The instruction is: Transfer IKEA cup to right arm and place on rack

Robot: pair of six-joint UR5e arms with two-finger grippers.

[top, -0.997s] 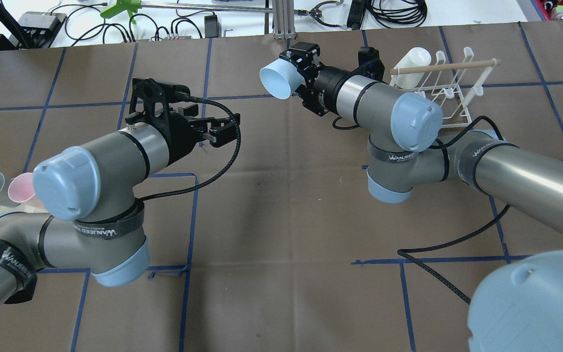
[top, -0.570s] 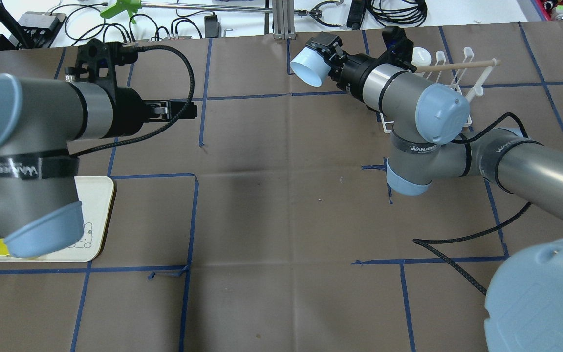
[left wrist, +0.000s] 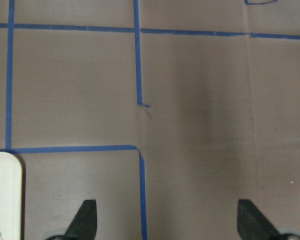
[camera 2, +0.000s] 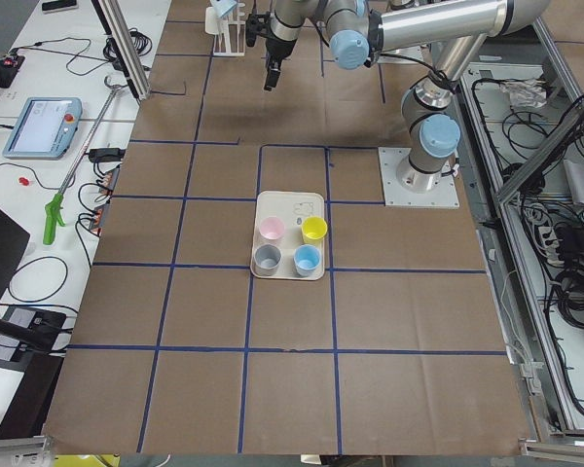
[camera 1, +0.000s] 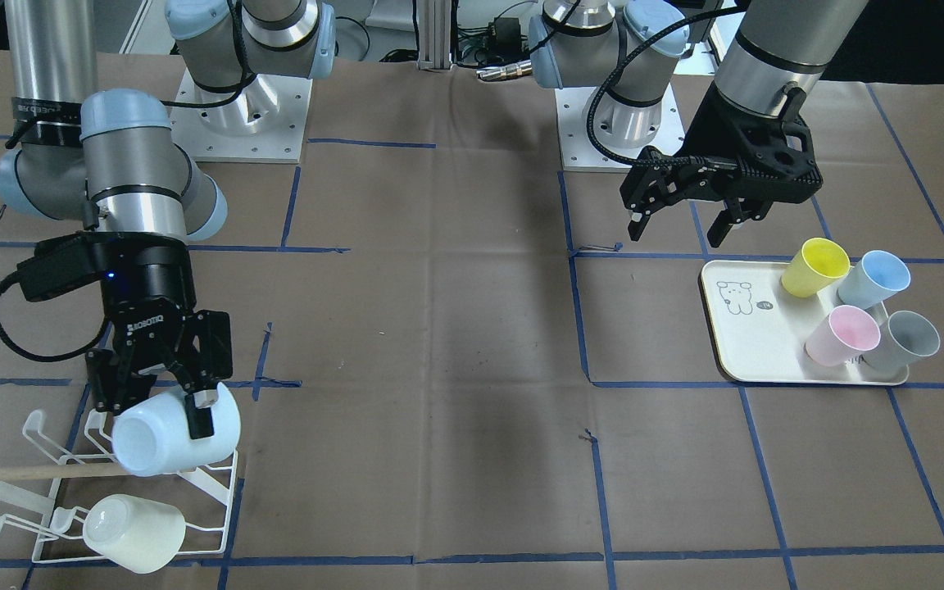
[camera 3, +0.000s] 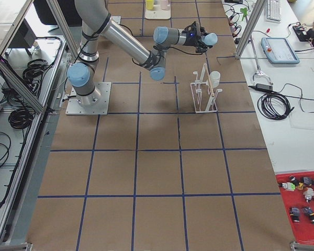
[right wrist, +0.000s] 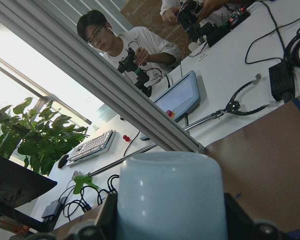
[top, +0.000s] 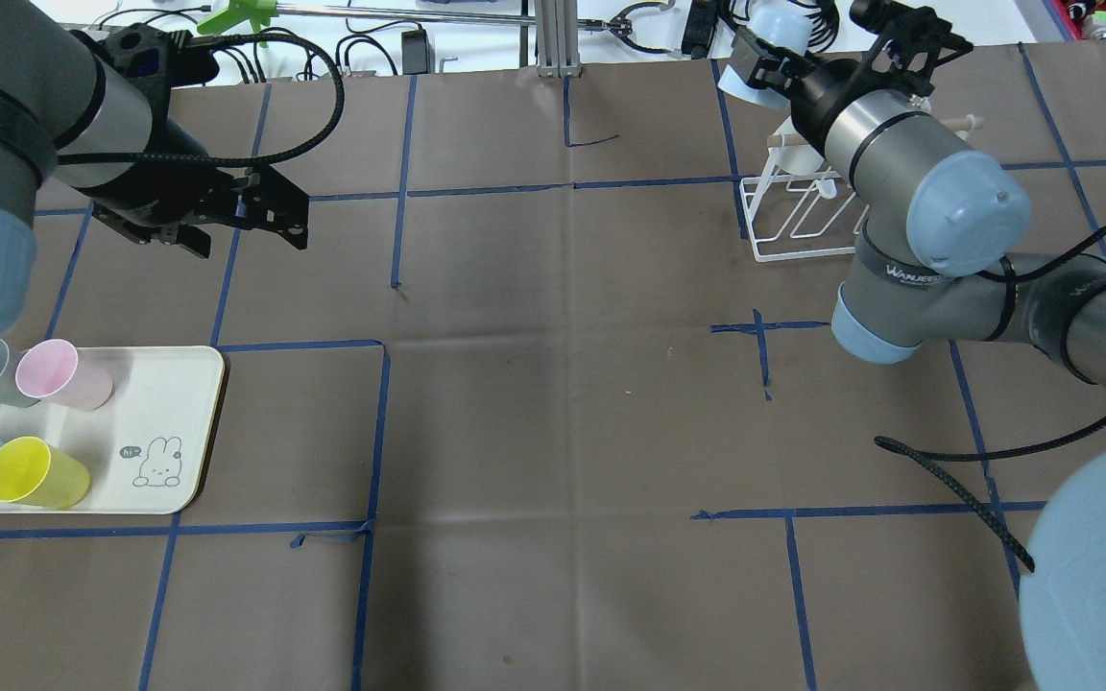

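My right gripper (camera 1: pixel 152 414) is shut on a pale-blue cup (camera 1: pixel 177 430) and holds it tilted well above the white wire rack (camera 1: pixel 70 492). The overhead view shows this gripper (top: pixel 766 62) and cup (top: pixel 783 24) at the rack's (top: pixel 803 216) far side. In the right wrist view the cup (right wrist: pixel 170 200) fills the space between the fingers. My left gripper (camera 1: pixel 675 233) is open and empty, hovering over the table beside the tray. It also shows in the overhead view (top: pixel 246 235), and its fingertips (left wrist: pixel 85 220) stand wide apart.
A white cup (camera 1: pixel 134 531) hangs on the rack's front prongs. The wooden dowel (camera 1: pixel 29 473) crosses the rack well below the held cup. A cream tray (camera 1: pixel 746 344) holds yellow, blue, pink and grey cups. People sit beyond the table's far edge.
My right gripper has carried the pale-blue cup rightward and farther away, to over the rack. My left arm has swung left, away from the middle, and stayed open.
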